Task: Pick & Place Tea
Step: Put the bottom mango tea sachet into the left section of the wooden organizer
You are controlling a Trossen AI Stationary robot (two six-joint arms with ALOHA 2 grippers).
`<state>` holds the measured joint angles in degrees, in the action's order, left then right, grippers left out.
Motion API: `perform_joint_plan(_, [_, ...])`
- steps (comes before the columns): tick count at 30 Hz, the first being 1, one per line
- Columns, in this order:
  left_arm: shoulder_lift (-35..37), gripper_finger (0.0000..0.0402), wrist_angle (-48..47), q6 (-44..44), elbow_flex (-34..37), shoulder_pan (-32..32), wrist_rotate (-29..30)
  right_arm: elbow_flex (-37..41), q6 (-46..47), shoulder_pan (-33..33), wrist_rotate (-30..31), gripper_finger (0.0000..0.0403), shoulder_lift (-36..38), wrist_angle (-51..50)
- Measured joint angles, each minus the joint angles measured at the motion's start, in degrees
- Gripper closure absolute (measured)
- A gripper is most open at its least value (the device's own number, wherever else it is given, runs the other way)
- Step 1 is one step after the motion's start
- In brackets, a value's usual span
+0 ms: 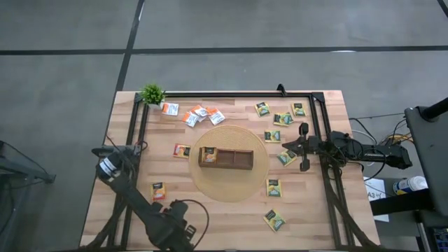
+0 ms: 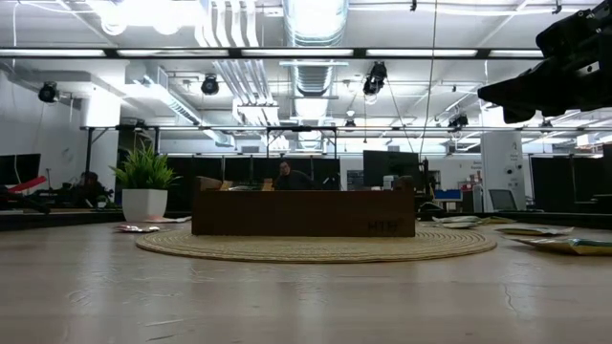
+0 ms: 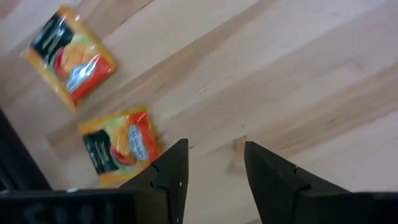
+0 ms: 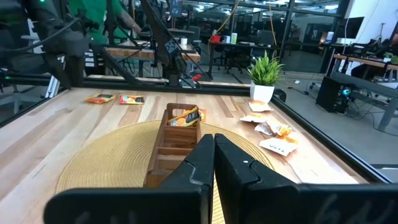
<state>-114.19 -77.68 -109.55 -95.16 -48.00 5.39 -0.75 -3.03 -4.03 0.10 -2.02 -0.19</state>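
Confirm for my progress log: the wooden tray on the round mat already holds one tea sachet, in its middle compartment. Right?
Not quite. The one tea sachet sits in an end compartment of the wooden tray, not the middle, as the high view shows. The tray does rest on the round mat.

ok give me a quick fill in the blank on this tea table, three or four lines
1. The wooden tray sits on a round woven ____.
2. The one sachet already in the tray lies in its ____ compartment, seen from above.
3. The right gripper has its fingers ____.
4. The potted plant stands at the table's far-____ corner in the high view.

Missing words: mat; left; shut; left
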Motion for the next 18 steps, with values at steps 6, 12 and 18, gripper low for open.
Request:
perform_joint_plan(6, [0.02, 0.0252, 0.05, -6.16, 3.12, -1.51, -4.55, 0.02, 0.0, 0.0, 0.0, 0.0394, -0.01, 0.01])
perform_joint_plan(12, [0.09, 0.0252, 0.81, -8.18, 6.53, -2.11, -7.88, 0.01, 0.0, 0.0, -0.01, 0.0394, -0.01, 0.0])
perform_joint_plan(18, [0.24, 0.0252, 1.68, -8.65, 8.54, -2.11, -8.11, 0.02, 0.0, 0.0, -0.02, 0.0394, 0.0, 0.02])
